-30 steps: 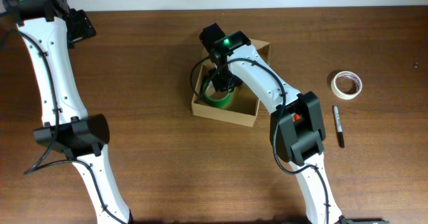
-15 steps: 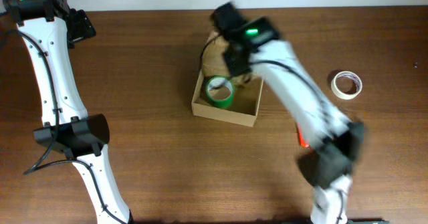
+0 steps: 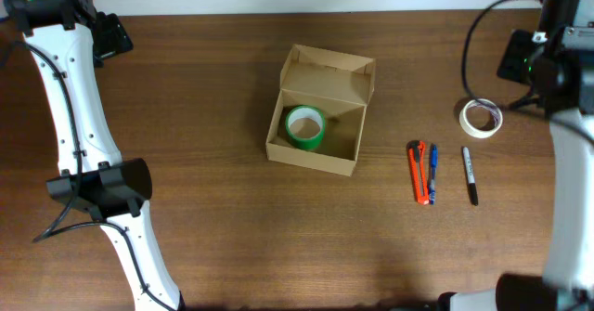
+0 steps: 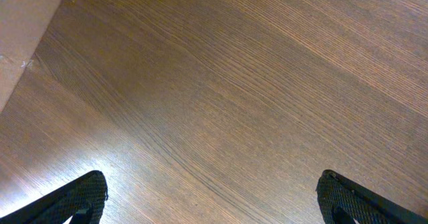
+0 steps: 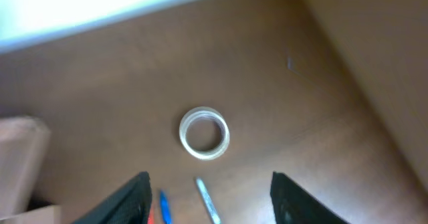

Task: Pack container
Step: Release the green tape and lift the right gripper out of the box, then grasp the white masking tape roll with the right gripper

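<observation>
Cardboard box (image 3: 320, 116) sits mid table (image 3: 204, 209), flap lid (image 3: 329, 70) up on its far side, green tape roll (image 3: 304, 126) inside at the left. Off to the right: white tape roll (image 3: 482, 117), orange cutter (image 3: 419, 172), blue pen (image 3: 432, 172), black marker (image 3: 471, 174). Left gripper (image 4: 214, 197) is spread wide, holding nothing, far left; right gripper (image 5: 214, 197) same deal, spread and empty above the white roll.

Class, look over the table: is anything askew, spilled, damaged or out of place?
Nothing stands out. The container sits slightly turned, lid open, green tape roll flat inside; the white tape roll, pens and marker lie neatly on the table.
</observation>
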### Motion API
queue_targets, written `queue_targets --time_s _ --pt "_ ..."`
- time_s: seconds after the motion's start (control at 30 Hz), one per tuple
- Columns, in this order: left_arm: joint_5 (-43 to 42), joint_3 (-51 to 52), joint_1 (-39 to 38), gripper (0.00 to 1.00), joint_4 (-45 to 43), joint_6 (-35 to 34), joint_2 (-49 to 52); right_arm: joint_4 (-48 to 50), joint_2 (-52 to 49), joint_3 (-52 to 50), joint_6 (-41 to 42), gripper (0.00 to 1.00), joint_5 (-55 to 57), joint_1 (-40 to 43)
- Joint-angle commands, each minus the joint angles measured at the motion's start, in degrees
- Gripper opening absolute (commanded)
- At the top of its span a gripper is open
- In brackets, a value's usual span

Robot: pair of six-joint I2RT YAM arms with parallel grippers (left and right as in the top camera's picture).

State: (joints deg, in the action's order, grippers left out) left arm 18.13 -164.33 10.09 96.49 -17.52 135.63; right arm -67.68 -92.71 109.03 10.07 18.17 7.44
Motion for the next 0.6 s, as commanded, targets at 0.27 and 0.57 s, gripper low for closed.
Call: queue_targets --time_s 0.27,0.57 --pt "-0.39 0.2 0.2 1.0 0.17 0.68 -2.21 0.87 -20.26 -5.57 13.0 0.61 -12.31 14.27" --pt "-0.39 0.2 0.2 1.0 0.17 0.68 -2.21 2.36 -30.01 -5.6 13.4 0.61 -13.94 17.59"
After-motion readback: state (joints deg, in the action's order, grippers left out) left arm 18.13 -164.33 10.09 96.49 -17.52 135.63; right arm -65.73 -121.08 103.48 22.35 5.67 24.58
